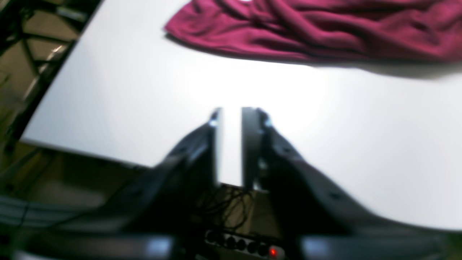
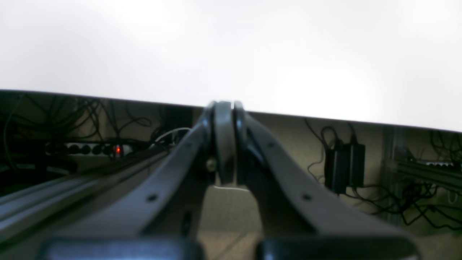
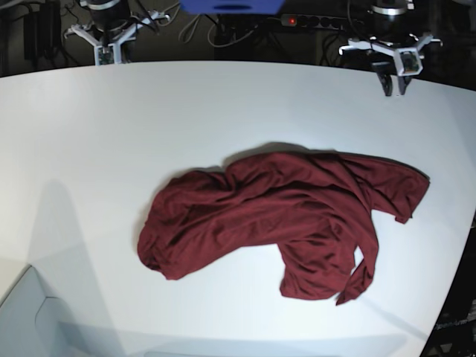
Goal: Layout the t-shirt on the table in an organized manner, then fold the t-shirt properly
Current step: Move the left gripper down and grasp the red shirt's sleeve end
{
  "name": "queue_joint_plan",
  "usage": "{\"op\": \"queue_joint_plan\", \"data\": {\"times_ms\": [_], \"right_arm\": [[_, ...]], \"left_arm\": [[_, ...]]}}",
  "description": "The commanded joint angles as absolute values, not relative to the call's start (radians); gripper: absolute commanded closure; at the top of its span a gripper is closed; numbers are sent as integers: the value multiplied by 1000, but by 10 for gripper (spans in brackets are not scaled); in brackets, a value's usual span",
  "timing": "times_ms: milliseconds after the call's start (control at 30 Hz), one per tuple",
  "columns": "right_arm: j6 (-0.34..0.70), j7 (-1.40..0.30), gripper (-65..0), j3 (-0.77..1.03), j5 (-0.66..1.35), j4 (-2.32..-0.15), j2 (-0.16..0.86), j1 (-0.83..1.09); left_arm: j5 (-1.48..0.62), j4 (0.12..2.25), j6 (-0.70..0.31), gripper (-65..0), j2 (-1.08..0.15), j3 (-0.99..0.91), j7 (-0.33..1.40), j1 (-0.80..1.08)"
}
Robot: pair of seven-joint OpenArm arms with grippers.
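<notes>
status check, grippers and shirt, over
Left gripper slightly open, empty; right gripper shut, empty. T-shirt crumpled mid-table, untouched. Nothing in the way.

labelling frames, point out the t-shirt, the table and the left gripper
t-shirt (image 3: 297,216), base view, middle of the crumpled body
table (image 3: 111,149), base view, bare top
left gripper (image 1: 231,119), left wrist view, gap between fingertips

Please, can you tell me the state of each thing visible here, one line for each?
Dark maroon-red jersey t-shirt: crumpled in a heap on the table, not spread, not folded, not held.
Glossy white table: bare around the shirt.
Left gripper: slightly open, empty, over the table's edge.
Right gripper: shut, empty, at the table's edge.
</notes>
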State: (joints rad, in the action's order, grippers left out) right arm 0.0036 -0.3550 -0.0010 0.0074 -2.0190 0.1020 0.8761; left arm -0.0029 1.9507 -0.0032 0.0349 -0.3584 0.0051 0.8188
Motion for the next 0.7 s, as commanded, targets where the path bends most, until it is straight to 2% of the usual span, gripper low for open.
{"op": "queue_joint_plan", "data": {"times_ms": [0, 67, 133, 267, 467, 667], "right_arm": [[5, -335, 0, 2, 5, -2037, 105, 885], [5, -335, 0, 2, 5, -2035, 105, 885], [5, -335, 0, 2, 5, -2035, 107, 881], [5, -338, 0, 2, 5, -2032, 107, 860], [5, -338, 0, 28, 5, -2032, 107, 849], [5, -341, 0, 87, 5, -2031, 107, 831]], "left_arm": [[-1, 1968, -1, -267, 47, -377, -22, 796], [-1, 1960, -1, -382, 65, -407, -22, 746], [-1, 1956, -2, -447, 70, -435, -22, 684], [1, 1897, -4, -455, 64, -456, -21, 562], [7, 1675, -5, -457, 58, -547, -21, 343], [-1, 1428, -5, -457, -44, -575, -21, 177]]}}
